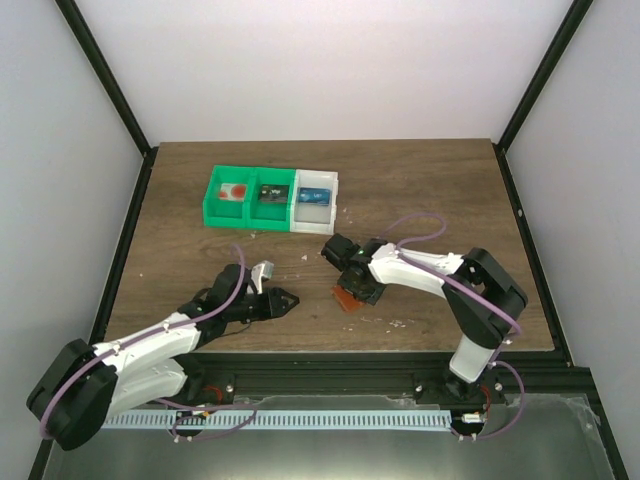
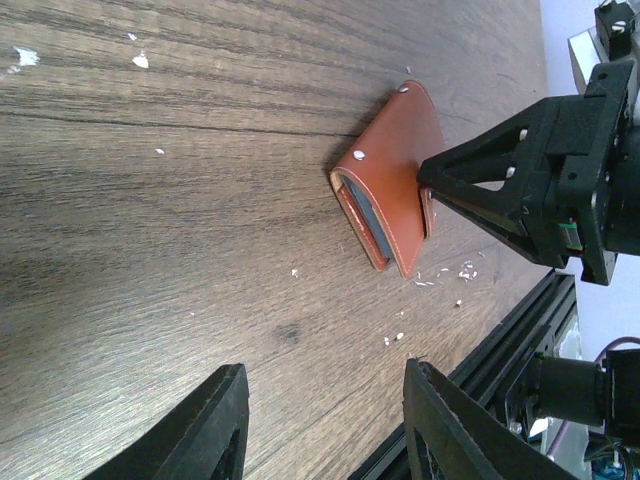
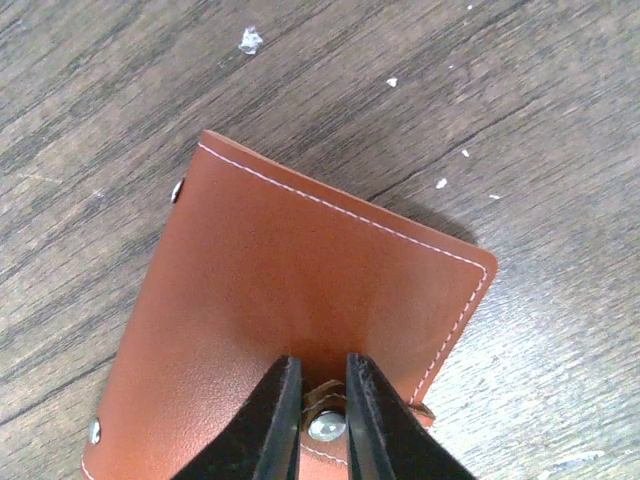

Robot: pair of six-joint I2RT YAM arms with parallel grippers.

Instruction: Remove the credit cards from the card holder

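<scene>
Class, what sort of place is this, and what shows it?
Likely a robot lab cell: left arm and right arm mounted at a wooden table, white panels on a black frame around it.

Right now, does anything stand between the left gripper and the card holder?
Nothing visible. Only bare table with white crumbs lies between the open left gripper and the card holder, which the right gripper pinches.
</scene>
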